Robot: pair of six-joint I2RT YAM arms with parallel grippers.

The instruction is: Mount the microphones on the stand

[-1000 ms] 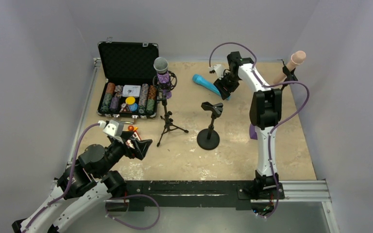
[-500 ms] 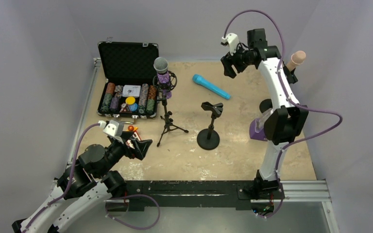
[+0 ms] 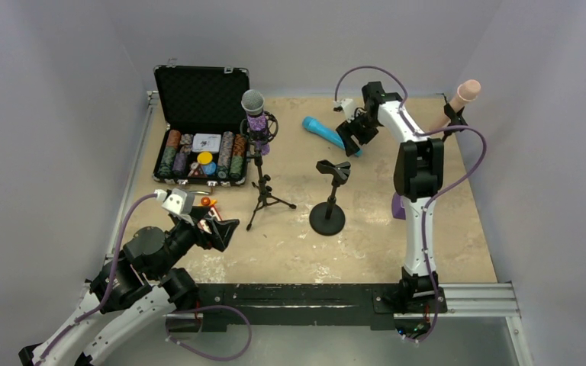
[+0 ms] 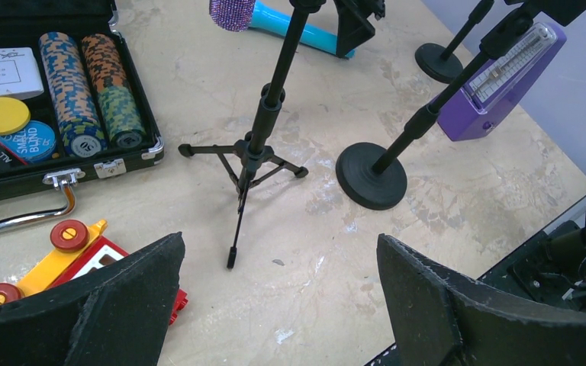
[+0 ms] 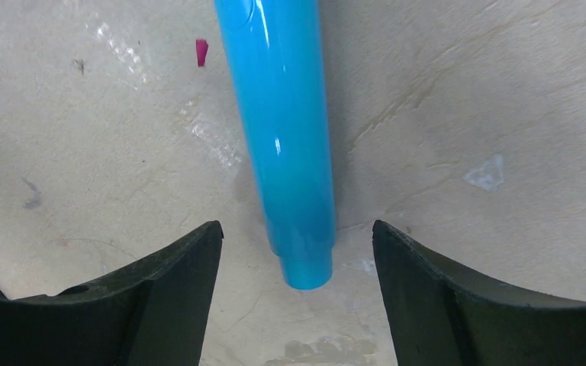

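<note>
The bright blue microphone [image 3: 320, 129] lies flat on the table at the back. My right gripper [image 3: 353, 131] hangs low over its tail end. In the right wrist view the blue microphone [image 5: 284, 137] runs up between the jaws of my right gripper [image 5: 296, 244], which stand open with a gap on each side. The glittery purple microphone [image 3: 255, 113] sits in the tripod stand [image 3: 262, 187]. The pale pink microphone [image 3: 460, 97] sticks up at the far right. The round-base stand [image 3: 329, 200] has an empty clip. My left gripper [image 3: 221, 232] is open near the front left; in its wrist view my left gripper [image 4: 281, 267] holds nothing.
An open black case of poker chips [image 3: 201, 152] stands at the back left. A red and yellow toy [image 4: 76, 248] lies by my left gripper. A purple metronome [image 4: 496, 80] stands on the right, partly behind my right arm [image 3: 418, 171].
My right arm lifted up and back from the blue microphone, then came down over its tail end again with jaws wider. The left arm has not moved.
</note>
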